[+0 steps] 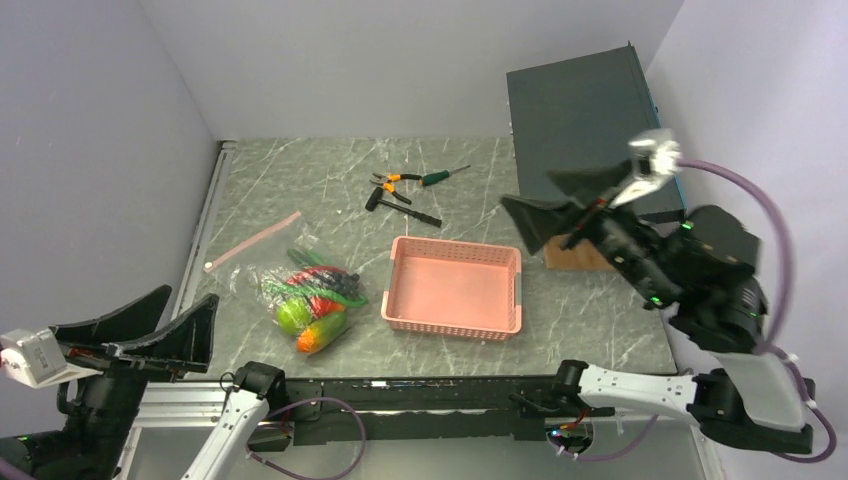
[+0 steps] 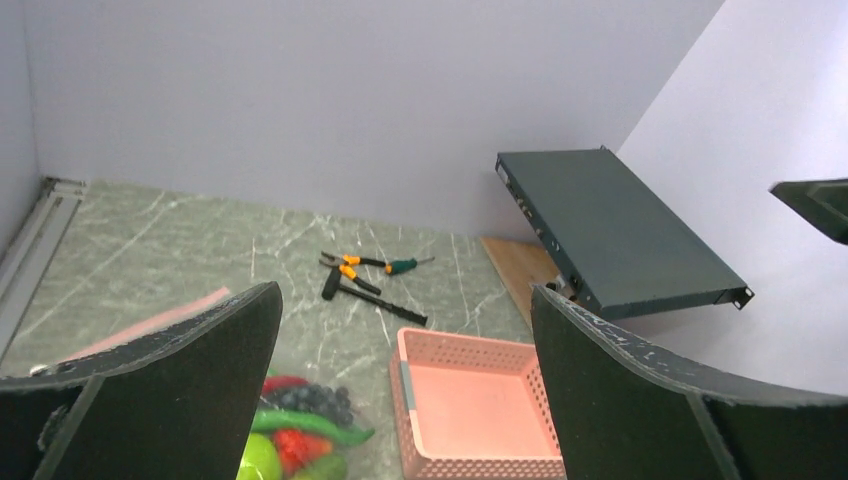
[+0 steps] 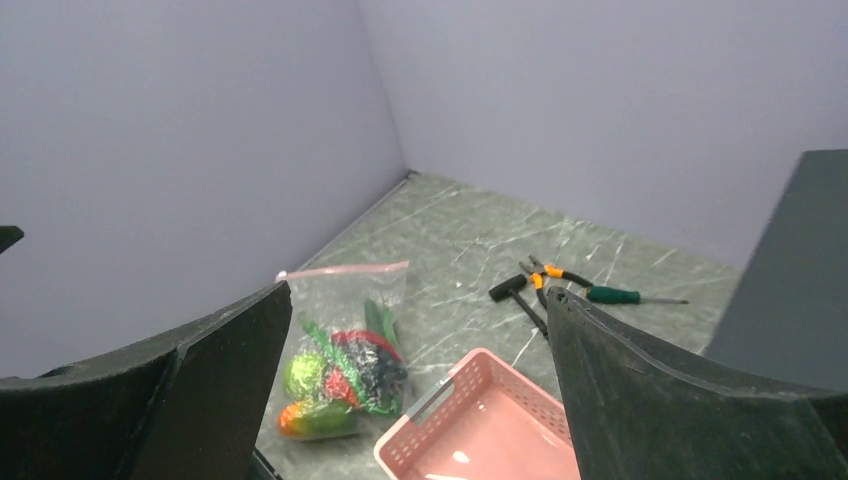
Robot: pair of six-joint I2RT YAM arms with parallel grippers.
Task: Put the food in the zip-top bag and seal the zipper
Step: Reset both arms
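The clear zip-top bag [image 1: 285,275] lies flat on the left of the table with the food [image 1: 315,300] inside it: green apple, mango, red chillies, green peppers and dark grapes. Its pale pink zipper [image 1: 255,240] runs straight along the far-left edge, and I cannot tell whether it is closed. The bag [image 3: 345,330] and the food [image 2: 295,420] also show in the wrist views. My left gripper [image 1: 190,300] is open and empty, raised at the near left. My right gripper [image 1: 530,195] is open and empty, raised above the table's right side.
A pink mesh basket [image 1: 455,320] stands right of the bag. Orange-handled pliers, a screwdriver and a hammer [image 1: 405,190] lie behind it. A dark flat box [image 1: 580,110] leans at the back right over a wooden board [image 1: 580,258]. Walls close in the left and back.
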